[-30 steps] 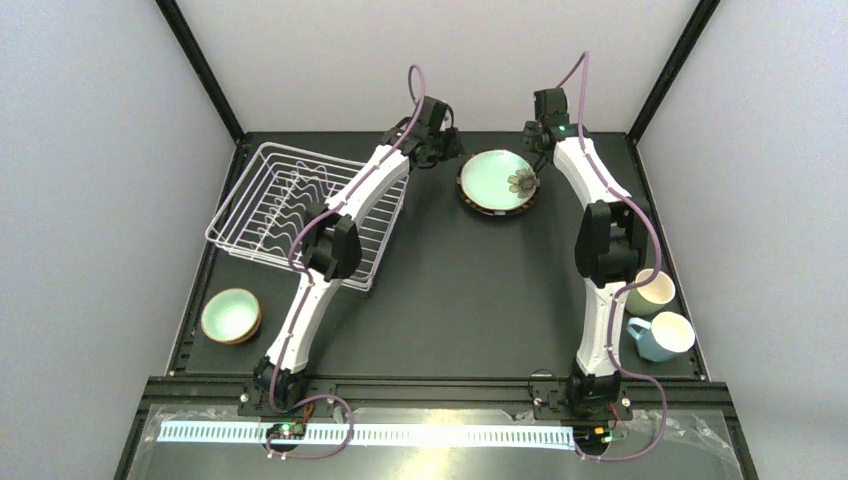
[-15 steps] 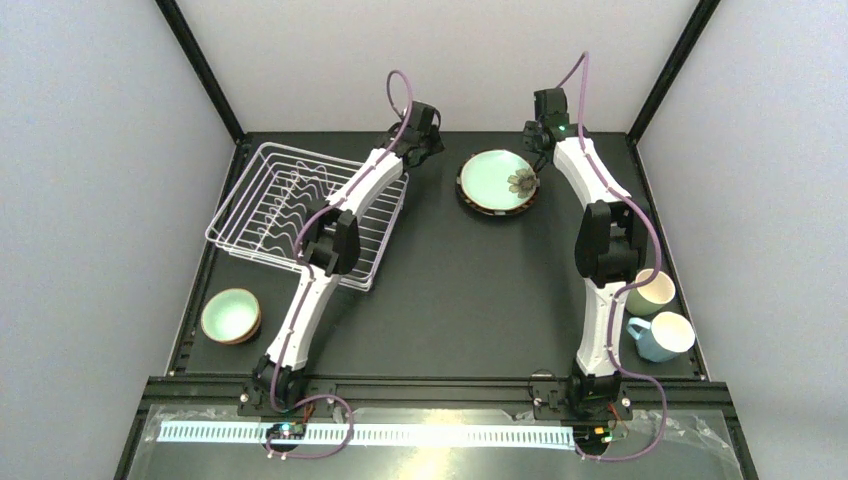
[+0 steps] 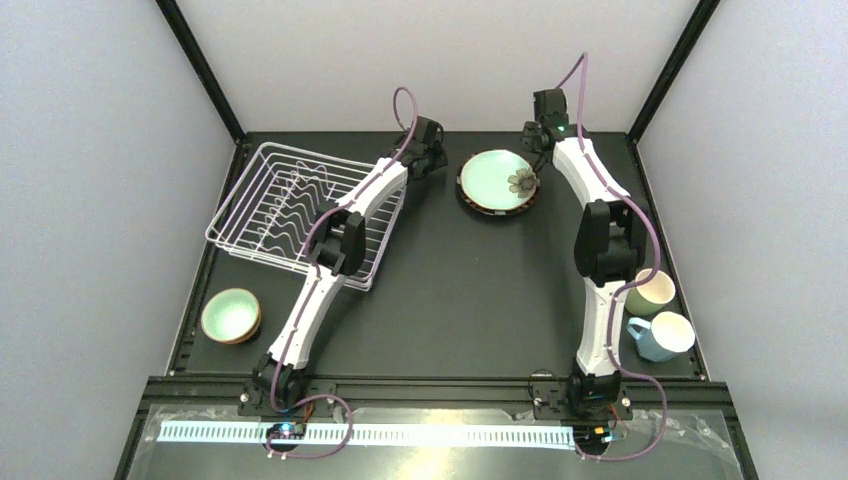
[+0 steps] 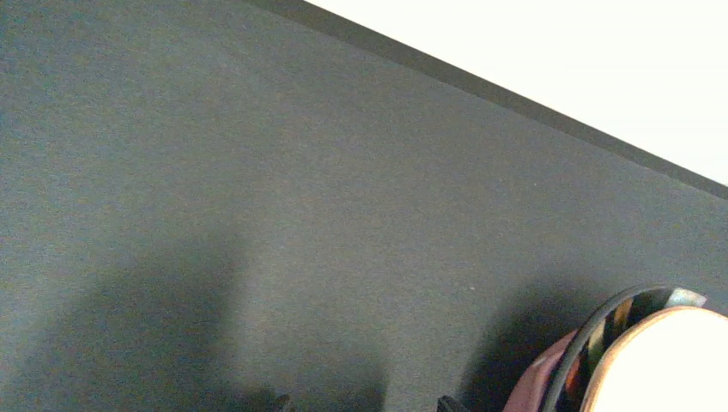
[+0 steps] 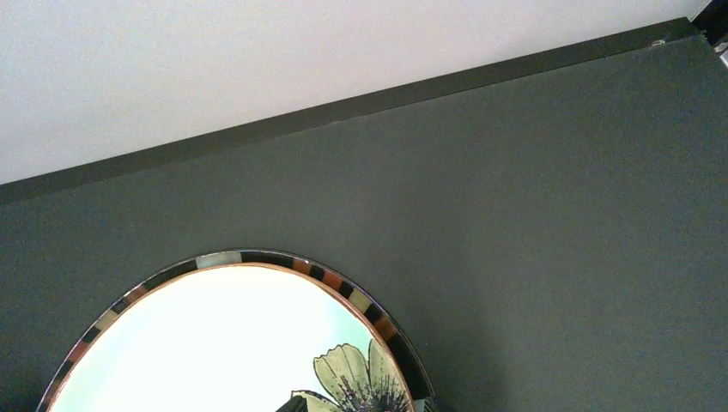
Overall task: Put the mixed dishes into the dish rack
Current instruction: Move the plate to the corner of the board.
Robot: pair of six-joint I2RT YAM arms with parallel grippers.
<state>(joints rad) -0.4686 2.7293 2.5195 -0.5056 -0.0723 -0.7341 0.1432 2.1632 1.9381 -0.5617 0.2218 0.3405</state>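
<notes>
A dark matte rectangular table (image 3: 450, 290) fills the workspace, with pale walls around it. On its far left part sits the rectangular white wire dish rack (image 3: 262, 205). It is turned at a slant, and wavy divider wires run across its middle.

The white left arm (image 3: 320, 270) reaches from the near edge diagonally over the rack's right side. The white right arm (image 3: 600, 250) rises almost straight toward the far edge.

Between the two wrists, the round mint-green ceramic plate with a dark flower lies in a larger dish with a dark banded rim (image 3: 495, 180). It is just right of the rack and apart from it. In the left wrist view the dish's pinkish outside (image 4: 536, 386) shows under its rim.

A small ceramic bowl, mint inside and reddish-brown outside (image 3: 231, 315), stands upright near the table's near left corner, apart from the rack. At the right edge stand a pale green ceramic mug (image 3: 652, 292), partly behind the right arm, and just nearer a light blue ceramic mug (image 3: 665, 335). Both are upright.

The left gripper (image 3: 436, 162) hovers just left of the plate. Its jaws are spread, with bare table between them. The right gripper (image 3: 537, 140) hangs at the plate's far right rim, jaws also apart. Whether it touches the plate cannot be told.
</notes>
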